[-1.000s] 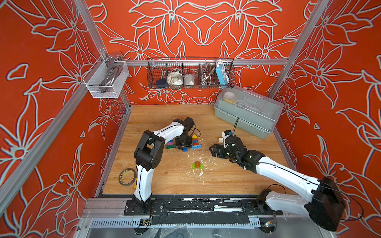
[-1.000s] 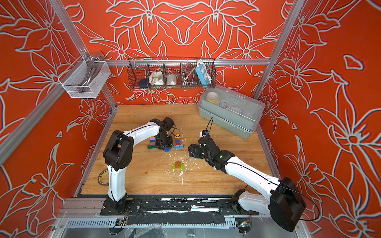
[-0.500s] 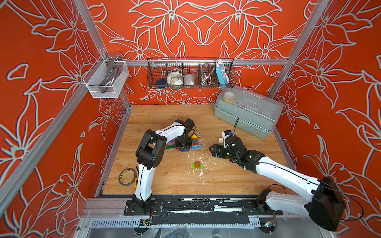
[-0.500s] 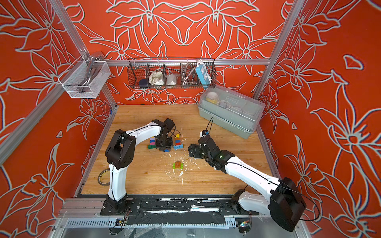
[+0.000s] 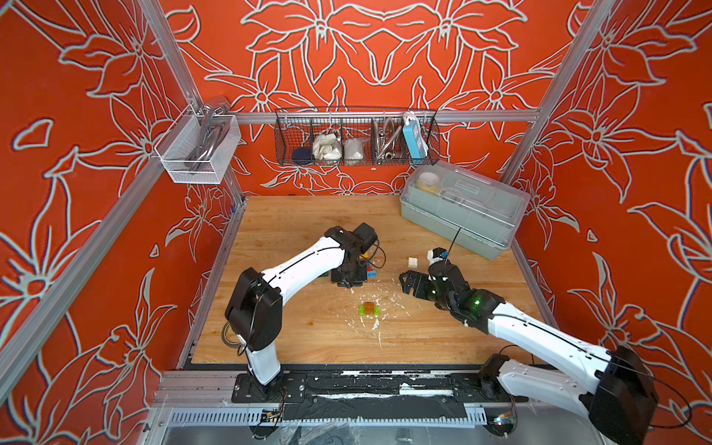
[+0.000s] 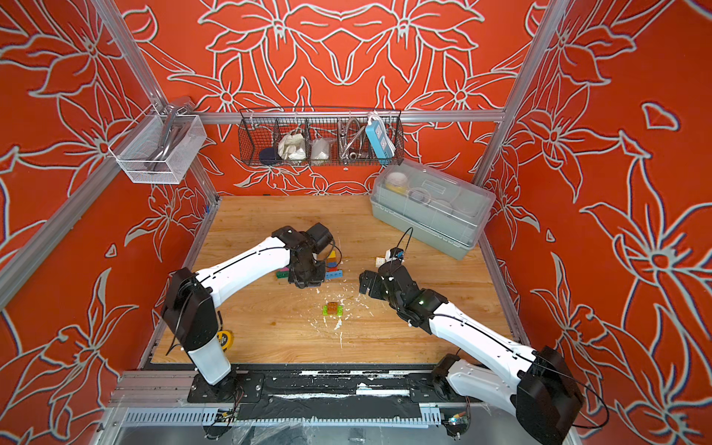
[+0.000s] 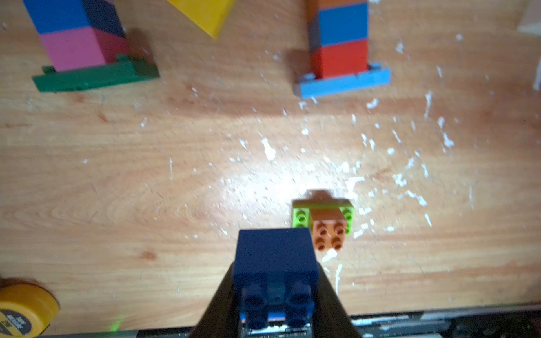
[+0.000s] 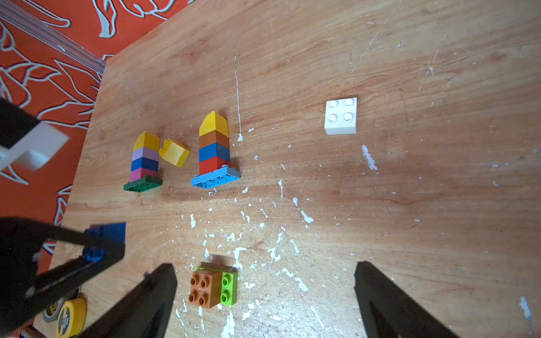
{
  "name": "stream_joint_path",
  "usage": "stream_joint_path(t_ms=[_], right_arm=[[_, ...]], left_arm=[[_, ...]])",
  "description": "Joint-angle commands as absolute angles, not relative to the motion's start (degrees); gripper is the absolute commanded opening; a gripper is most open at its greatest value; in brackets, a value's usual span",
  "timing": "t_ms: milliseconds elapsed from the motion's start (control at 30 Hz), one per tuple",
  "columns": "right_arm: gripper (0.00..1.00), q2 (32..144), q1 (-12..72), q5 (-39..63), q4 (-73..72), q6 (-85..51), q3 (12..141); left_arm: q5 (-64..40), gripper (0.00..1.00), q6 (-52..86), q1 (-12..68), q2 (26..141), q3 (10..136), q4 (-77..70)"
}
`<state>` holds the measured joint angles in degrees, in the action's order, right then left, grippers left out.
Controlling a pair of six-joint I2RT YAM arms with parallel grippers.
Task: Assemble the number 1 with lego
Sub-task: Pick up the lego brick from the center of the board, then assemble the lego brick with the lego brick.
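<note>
1. The left fingers [image 7: 215, 310] have just clamped onto a dark blue brick [image 7: 275, 257]. A second ago they were still partly apart. The brick's studs face the wrist camera. It is clear of the bench [image 8: 380, 204].
2. Over the same second the right fingers [image 8: 152, 298] have spread to full width and grip nothing. The white brick [image 5: 412, 262] lies free on the bench just beside them.
3. The lime plate [image 8: 228, 284] sits near the middle of the bench with a brown brick [image 8: 203, 288] pressed on it. Seen from above, the left fingers are at about 11 o'clock from it, the right fingers at 2 o'clock, and the white brick between 1 and 2 o'clock.
4. Between 10 and 12 o'clock from the lime plate lie two finished-looking stacks, one on a dark green plate [image 8: 142, 185] and one on a light blue plate [image 8: 215, 179]. A loose yellow brick [image 8: 174, 152] lies between them.
5. The pick looks done. The likely next move is to carry the blue brick over the brown one and press it onto the studs. The small plate may slide under that push, and the empty right fingers are well placed to steady it.
</note>
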<state>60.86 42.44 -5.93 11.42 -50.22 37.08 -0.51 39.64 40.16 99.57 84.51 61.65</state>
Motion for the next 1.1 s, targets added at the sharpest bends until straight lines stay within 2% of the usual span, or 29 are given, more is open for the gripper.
stream_joint_path(t_ms=[0,100,567,1067], right_arm=[[1.00,62.5,42.4,-4.4,11.8,-51.2,37.8],[1.00,63.9,42.4,-4.7,14.2,-51.8,39.2],[1.00,63.5,42.4,-4.6,12.9,-53.1,37.6],[1.00,64.9,42.4,-5.3,12.9,-52.3,39.0]], left_arm=[[-0.5,0.16,45.0,44.9,99.2,82.9,63.4],[-1.4,0.17,46.8,47.3,98.5,80.8,60.5],[-2.8,0.13,50.4,47.8,98.9,73.9,50.9],[-4.0,0.12,48.7,49.0,105.8,74.7,48.3]])
